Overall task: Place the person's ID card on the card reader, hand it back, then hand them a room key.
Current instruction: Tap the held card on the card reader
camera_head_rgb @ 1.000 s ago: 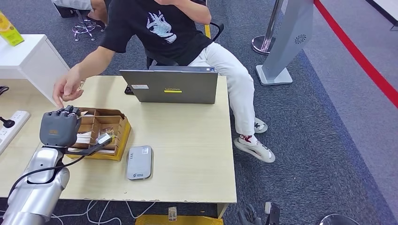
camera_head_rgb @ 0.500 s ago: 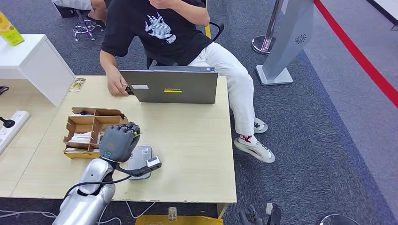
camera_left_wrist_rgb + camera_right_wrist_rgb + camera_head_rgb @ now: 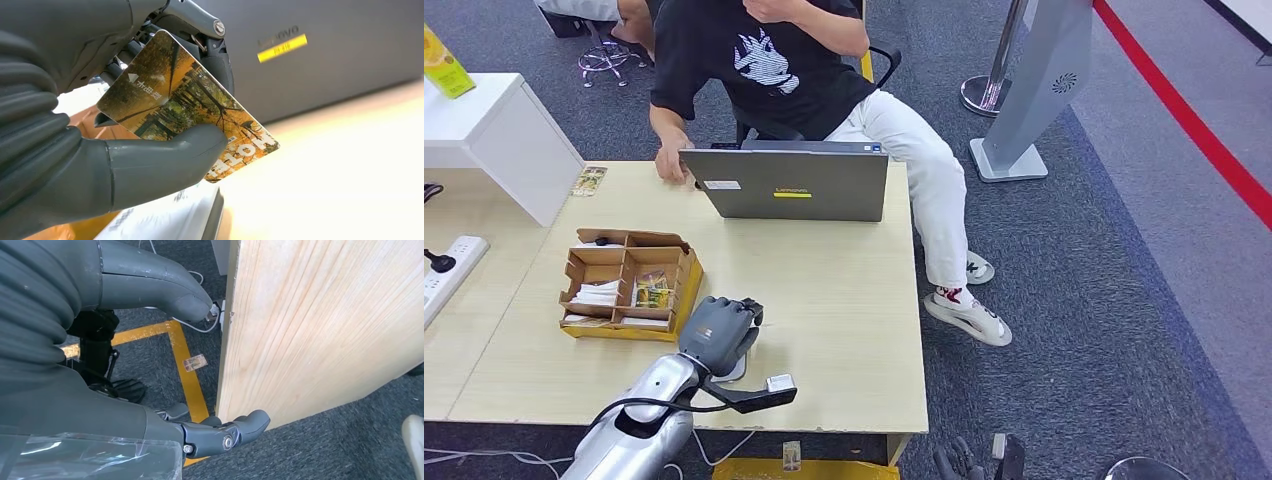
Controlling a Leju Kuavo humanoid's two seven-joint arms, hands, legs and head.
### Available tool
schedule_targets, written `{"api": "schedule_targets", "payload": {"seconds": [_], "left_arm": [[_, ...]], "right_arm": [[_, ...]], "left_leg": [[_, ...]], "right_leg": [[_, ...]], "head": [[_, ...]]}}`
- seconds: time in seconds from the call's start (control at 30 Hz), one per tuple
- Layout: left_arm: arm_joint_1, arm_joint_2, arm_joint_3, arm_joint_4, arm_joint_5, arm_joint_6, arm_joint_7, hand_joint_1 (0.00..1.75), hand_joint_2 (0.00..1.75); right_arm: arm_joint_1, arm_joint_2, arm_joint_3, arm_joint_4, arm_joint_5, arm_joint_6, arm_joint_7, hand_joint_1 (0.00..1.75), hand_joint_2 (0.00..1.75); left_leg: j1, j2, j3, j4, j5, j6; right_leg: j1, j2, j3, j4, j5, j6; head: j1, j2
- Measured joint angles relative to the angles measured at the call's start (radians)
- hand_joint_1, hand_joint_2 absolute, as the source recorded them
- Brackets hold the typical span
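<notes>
Fingers (image 3: 220, 60) and thumb of my left hand (image 3: 720, 330) pinch the card. From up high, I see this hand sitting right over the grey card reader (image 3: 736, 368) on the table (image 3: 844, 300). A bit of the reader peeks out under my hand. The brown box (image 3: 624, 285) with its little rooms is just beside my fingers. The laptop (image 3: 789, 185) is well past them, and the person (image 3: 764, 60) sits behind it.

From my left wrist, the card (image 3: 185, 105) is tilted, not flat. It has orange trees on it. My thumb presses its lower side and my dark fingers hold the far edge. The white reader (image 3: 165, 220) is close under my thumb. I think I should turn the card flat, bring it down slowly, and let it rest on the reader's top. I must not squeeze hard or let it slip.

From my right wrist, my right hand (image 3: 150, 355) hangs beside the table edge, at about table height. Its fingers are apart and hold nothing.
</notes>
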Motion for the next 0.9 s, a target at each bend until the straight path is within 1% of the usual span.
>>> {"api": "schedule_targets", "payload": {"seconds": [0.33, 0.9], "left_arm": [[-0.004, 0.012, -0.019, 0.030, 0.003, -0.009, 0.001, 1.75, 1.75], [-0.006, 0.015, -0.023, 0.042, 0.003, -0.009, 0.001, 1.75, 1.75]], "right_arm": [[0.000, 0.000, -0.011, 0.000, 0.003, 0.002, 0.000, 0.00, 1.75], [0.000, 0.000, -0.012, 0.001, 0.003, 0.002, 0.000, 0.00, 1.75]], "left_leg": [[0.000, 0.000, 0.000, 0.000, 0.000, 0.000], [0.000, 0.000, 0.000, 0.000, 0.000, 0.000]], "right_leg": [[0.000, 0.000, 0.000, 0.000, 0.000, 0.000], [0.000, 0.000, 0.000, 0.000, 0.000, 0.000]], "head": [[0.000, 0.000], [0.000, 0.000]]}}
